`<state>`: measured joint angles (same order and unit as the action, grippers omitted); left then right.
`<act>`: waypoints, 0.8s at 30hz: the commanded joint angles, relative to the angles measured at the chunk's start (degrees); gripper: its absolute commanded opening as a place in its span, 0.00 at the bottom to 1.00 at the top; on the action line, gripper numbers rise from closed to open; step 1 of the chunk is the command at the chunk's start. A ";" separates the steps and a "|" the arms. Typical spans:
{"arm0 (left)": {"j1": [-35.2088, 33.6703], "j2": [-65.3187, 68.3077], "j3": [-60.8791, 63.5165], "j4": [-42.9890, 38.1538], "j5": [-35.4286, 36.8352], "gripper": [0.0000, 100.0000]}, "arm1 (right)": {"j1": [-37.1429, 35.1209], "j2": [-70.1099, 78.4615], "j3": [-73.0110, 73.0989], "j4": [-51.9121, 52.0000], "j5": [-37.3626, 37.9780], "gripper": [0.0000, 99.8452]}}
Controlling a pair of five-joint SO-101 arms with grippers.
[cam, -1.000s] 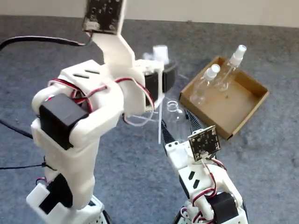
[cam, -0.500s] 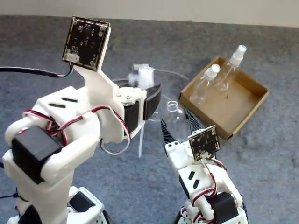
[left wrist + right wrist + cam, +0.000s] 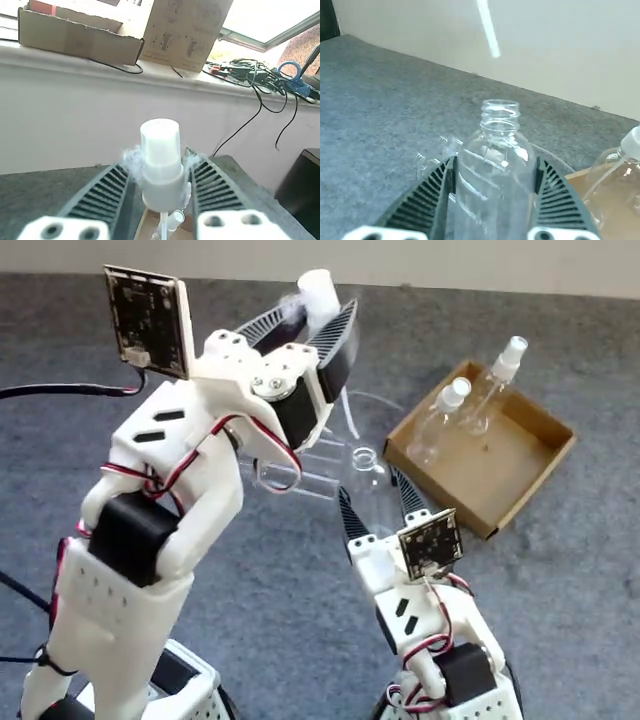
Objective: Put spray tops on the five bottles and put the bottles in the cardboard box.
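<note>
Grey carpet-like covering (image 3: pixel 560 570) underfoot. White wall (image 3: pixel 75 110) behind. Windowsill (image 3: pixel 100 62) carries cardboard cartons (image 3: pixel 75 32), tangled cables (image 3: pixel 250 75). Bright daylight through window (image 3: pixel 270 20). Dark shape (image 3: pixel 305 195) at edge, possibly cabinet.

Left pincer (image 3: pixel 320 312), spray top (image 3: pixel 318 286) higher

Surface: you are looking at a grey, carpet-like table top (image 3: pixel 560 580) that runs across the whole high view.
Box: the open cardboard box (image 3: pixel 505 465) sits flat on the far right part, turned corner-on to you.
Clear stand: a clear plastic stand (image 3: pixel 300 468) lies near the middle, well left of the box.
Clear curve: a clear curved piece (image 3: pixel 375 400) lies just beyond that stand; you cannot tell its full shape.
Bases: the left arm's base (image 3: pixel 185 690) and the right arm's base (image 3: pixel 455 705) stand side by side at the near edge.
</note>
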<state>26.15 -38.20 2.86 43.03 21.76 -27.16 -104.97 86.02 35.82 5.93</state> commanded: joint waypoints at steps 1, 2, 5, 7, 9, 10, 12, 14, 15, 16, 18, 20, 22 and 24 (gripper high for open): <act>-0.92 -1.45 1.01 -5.45 -0.53 0.00 | -0.57 -0.48 1.01 -3.65 -0.35 0.13; -0.75 -1.45 1.01 -5.45 -0.53 0.00 | -0.57 -0.48 1.27 -3.65 -0.35 0.13; -0.75 -1.36 1.10 -5.45 -0.53 0.00 | -0.57 -0.48 1.27 -3.65 -0.35 0.13; -1.01 -1.36 1.45 -5.45 -0.53 0.00 | -0.57 -0.48 1.19 -3.91 -0.35 0.13; -1.01 -1.54 3.30 -5.45 -0.53 0.00 | -0.57 -0.48 1.19 -5.76 -0.35 0.13; -0.84 -1.63 4.26 -5.54 -0.53 0.00 | -0.57 -0.48 1.19 -6.29 -0.35 0.13; -0.92 -1.71 6.37 -5.71 -0.53 0.00 | -0.57 -0.48 1.19 -6.46 -0.26 0.13; -0.84 -1.71 7.52 -5.80 -0.53 0.00 | -0.57 -0.48 1.19 -6.46 0.00 0.13; -0.66 -1.71 8.04 -5.80 -0.53 0.00 | -0.57 -0.48 1.19 -6.46 0.00 0.13; -0.66 -1.71 8.13 -5.80 -0.53 0.00 | -0.57 -0.48 1.19 -6.55 0.09 0.13; -0.66 -1.45 8.22 -5.54 -0.53 0.00 | -0.57 -0.48 0.92 -6.81 0.09 0.13; -0.66 -1.36 8.31 -5.54 -0.53 0.00 | -0.57 -0.48 -0.13 -7.25 0.09 0.13; -0.40 -1.36 8.40 -5.54 -0.44 0.00 | -0.57 -0.48 -1.36 -7.25 0.09 0.13; 1.36 -1.54 10.24 -5.54 -0.44 0.01 | -0.57 -0.48 -2.68 -7.25 0.09 0.13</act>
<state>25.89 -38.20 11.47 38.99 21.76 -27.25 -104.88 87.87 30.55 5.93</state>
